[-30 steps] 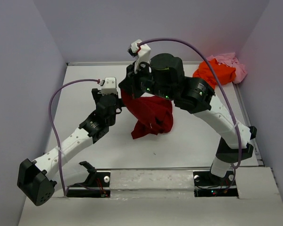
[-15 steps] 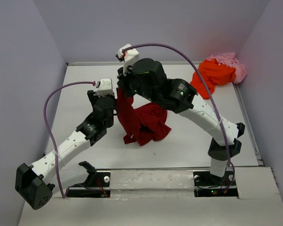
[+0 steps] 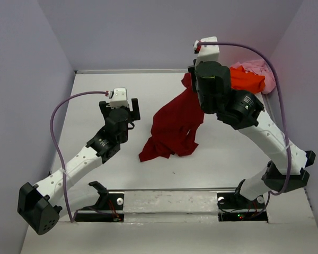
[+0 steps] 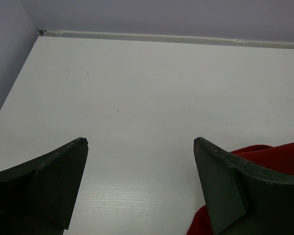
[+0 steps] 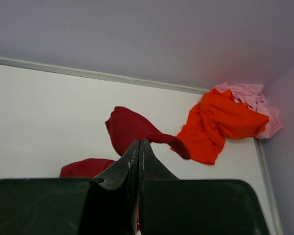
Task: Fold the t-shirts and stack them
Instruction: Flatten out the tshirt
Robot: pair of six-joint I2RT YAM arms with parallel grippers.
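red shirt hanging high from the right gripper, left gripper spread wide

the right gripper [image 5: 138, 143] is sitting up high over the far right part of the table [image 3: 90, 106], and its two fingers are pressed tight together, pinching a fold of the dark red shirt [image 3: 172, 124]. from above, the shirt is hanging in a long slanted drape: the top end is bunched up at the gripper, close to the back wall [image 3: 148, 37], and the lower end is trailing down and to the left, resting crumpled on the table near the middle. in the right wrist view a loop of red cloth is curling out just beyond the closed fingertips.

over on the left, the left gripper [image 4: 140, 142] is hovering above bare table with its jaws spread wide and nothing between them. its right finger [image 4: 220, 186] is sitting just in front of a bit of the red cloth, but i cannot tell whether it is touching it. from above, this gripper is standing to the left of the shirt, apart from it.

the orange shirt [image 3: 246, 79] is lying crumpled in the far right corner, and the pink shirt [image 3: 259, 69] is bunched just behind it against the wall, the two touching. neither one is folded.
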